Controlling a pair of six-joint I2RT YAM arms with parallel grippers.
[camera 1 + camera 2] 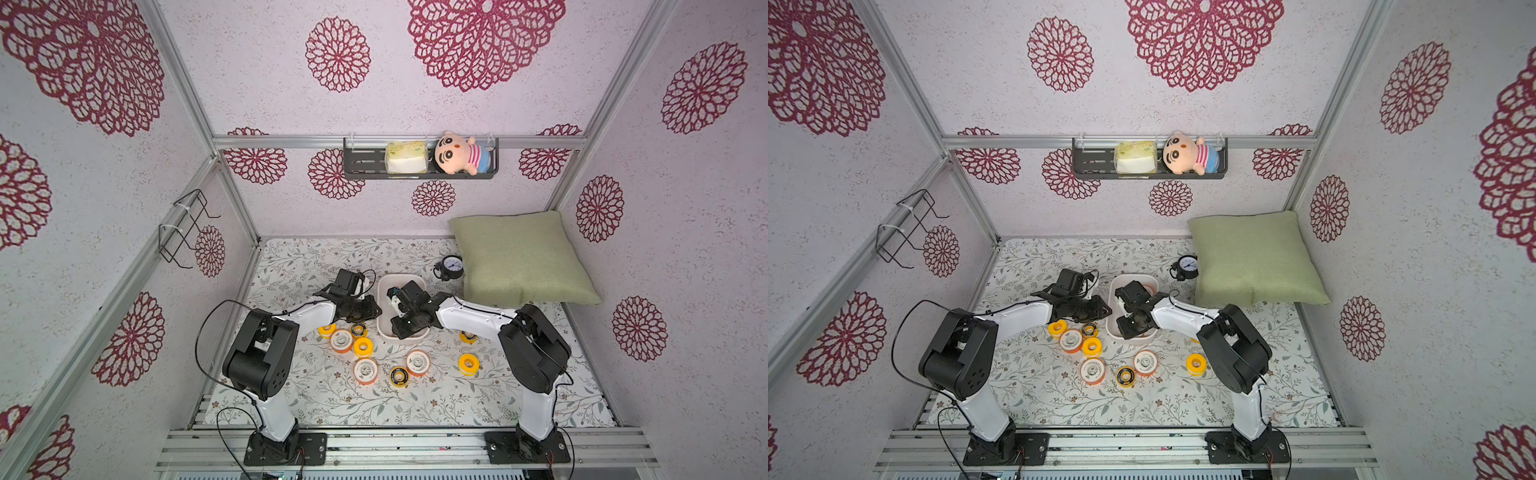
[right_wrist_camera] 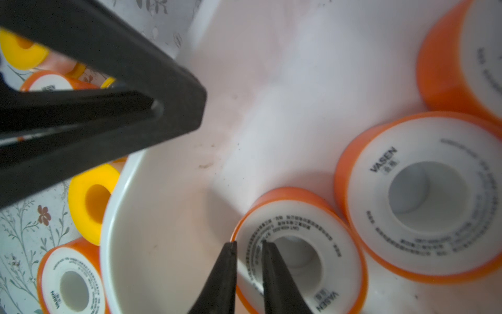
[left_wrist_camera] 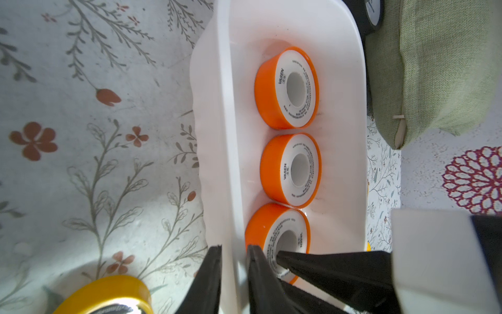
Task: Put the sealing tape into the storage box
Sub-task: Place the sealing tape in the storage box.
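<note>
**Spool Seating in the Storage Box: Grip and Handling Notes**

**Location.** The storage box [image 1: 382, 299] sits mid-table. Three orange-rimmed spools lie flat in a row inside it. Nine more spools of sealing tape [image 1: 363, 347] lie loose on the cloth, from 4 to 8 o'clock of the box. An alarm clock [image 1: 451, 266] stands at 1 o'clock of the box, beside the pillow [image 1: 519, 257].

**Grippers.** The left gripper [image 3: 233, 248] is clamped across the box's 9 o'clock wall, one finger outside and one inside, apparently to steady it. The right gripper [image 2: 247, 244] has its jaws drawn narrow on the end spool [image 2: 326, 231] at the box's 6 o'clock end. One finger sits outside the orange rim and the other at the edge of the core hole.

**Handling.** The spools look light and rigid, with smooth plastic rims. A squeeze across the full diameter would likely slip. Set on edge, a spool would probably roll. The better hold is the ring wall, with one finger down the core and one on the rim, while the spool lies flat.

**View comparison.** In both top views the arms cover most of the box interior, but those views give the count and spread of the loose spools. Only the wrist views show the row of three. The left wrist view alone shows the fingers straddling the wall. The right wrist view alone shows both fingers across the ring.
</note>
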